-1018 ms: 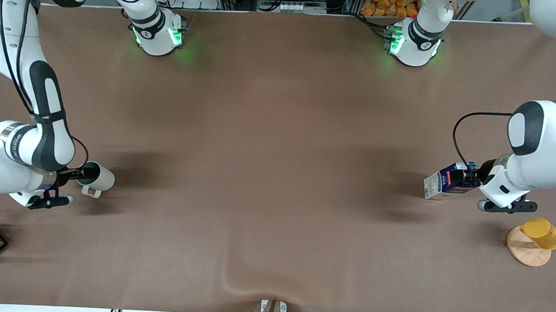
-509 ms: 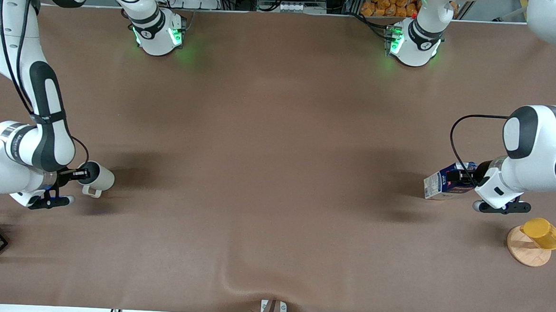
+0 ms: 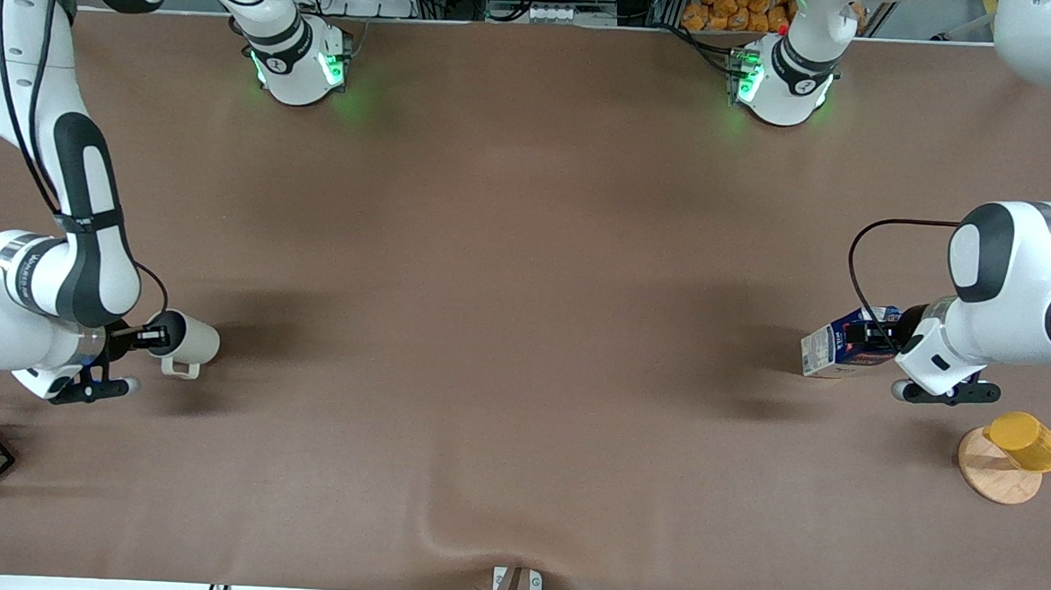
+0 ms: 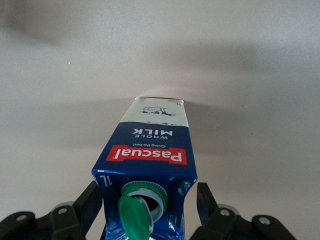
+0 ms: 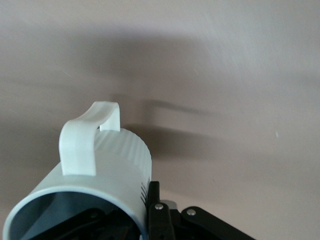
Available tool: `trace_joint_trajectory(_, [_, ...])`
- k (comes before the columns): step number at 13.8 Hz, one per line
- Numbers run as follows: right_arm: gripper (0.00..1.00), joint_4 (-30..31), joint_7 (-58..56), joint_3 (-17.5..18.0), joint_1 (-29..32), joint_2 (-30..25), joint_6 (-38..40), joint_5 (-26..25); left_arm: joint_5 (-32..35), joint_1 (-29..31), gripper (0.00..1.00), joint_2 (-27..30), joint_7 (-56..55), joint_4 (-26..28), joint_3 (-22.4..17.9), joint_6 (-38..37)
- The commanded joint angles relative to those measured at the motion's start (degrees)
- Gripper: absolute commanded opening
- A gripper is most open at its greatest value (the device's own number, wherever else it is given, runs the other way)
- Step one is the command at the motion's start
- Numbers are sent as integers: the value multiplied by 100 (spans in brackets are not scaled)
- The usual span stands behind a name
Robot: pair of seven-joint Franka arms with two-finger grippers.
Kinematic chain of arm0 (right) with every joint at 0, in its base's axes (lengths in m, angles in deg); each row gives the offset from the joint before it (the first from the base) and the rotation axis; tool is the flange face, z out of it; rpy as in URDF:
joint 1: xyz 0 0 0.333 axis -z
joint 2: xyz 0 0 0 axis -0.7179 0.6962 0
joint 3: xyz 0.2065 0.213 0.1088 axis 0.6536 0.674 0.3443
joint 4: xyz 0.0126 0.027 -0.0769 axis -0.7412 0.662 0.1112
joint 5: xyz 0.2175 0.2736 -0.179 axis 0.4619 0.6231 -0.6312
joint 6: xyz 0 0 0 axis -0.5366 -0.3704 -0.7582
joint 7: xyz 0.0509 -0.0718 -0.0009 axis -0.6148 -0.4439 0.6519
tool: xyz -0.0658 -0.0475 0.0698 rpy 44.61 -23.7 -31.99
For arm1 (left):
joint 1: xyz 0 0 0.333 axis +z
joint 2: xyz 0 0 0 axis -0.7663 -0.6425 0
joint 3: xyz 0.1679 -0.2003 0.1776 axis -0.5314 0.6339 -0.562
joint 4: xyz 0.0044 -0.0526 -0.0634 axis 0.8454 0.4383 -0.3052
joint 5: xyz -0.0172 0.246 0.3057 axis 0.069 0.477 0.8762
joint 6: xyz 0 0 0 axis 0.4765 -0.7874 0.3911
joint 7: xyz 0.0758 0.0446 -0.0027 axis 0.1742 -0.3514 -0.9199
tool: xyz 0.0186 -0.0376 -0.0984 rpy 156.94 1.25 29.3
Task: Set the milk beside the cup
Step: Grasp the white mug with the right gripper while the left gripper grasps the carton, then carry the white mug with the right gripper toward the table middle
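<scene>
Bench: brown cloth, bare across the middle, with a raised crease at 6 o'clock in the front view.
Right hand: at 9 o'clock, clamped on the cup's rim, one finger inside and one outside.
Left hand: at 3 o'clock, at the milk's cap end; it has not closed on the carton.
Cup: upright in the grip, mouth toward the wrist.
Milk: at 3 o'clock, well apart from the cup; its green cap looks flipped open.
Risk, spill: carrying the carton tilted with the cap open could pour milk on the cloth.
Risk, slip: a thin rim pinch may let the cup rotate or drop.
Risk, clutter: the yellow cup near 4 o'clock sits close to the left arm's swing.
</scene>
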Motion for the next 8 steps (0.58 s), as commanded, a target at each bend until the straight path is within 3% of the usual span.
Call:
trace_joint_trajectory(1, [0,-284,-4,-15,-554,-73,74,97,137,20,82,15,62,21,15,53])
trace_joint_trajectory(3, [0,-399,-4,-6,-872,-55,74,106,128,20,79,15,53,21,15,44])
trace_joint_trajectory(5, [0,-426,118,318,-1092,-46,66,473,137,20,74,15,53,21,15,36])
trace_joint_trajectory(6, [0,-435,537,337,-1284,-37,66,832,137,20,71,15,53,21,23,35])
trace_joint_trajectory(8, [0,-435,1433,337,-1811,-29,57,985,137,20,68,15,62,21,15,35])
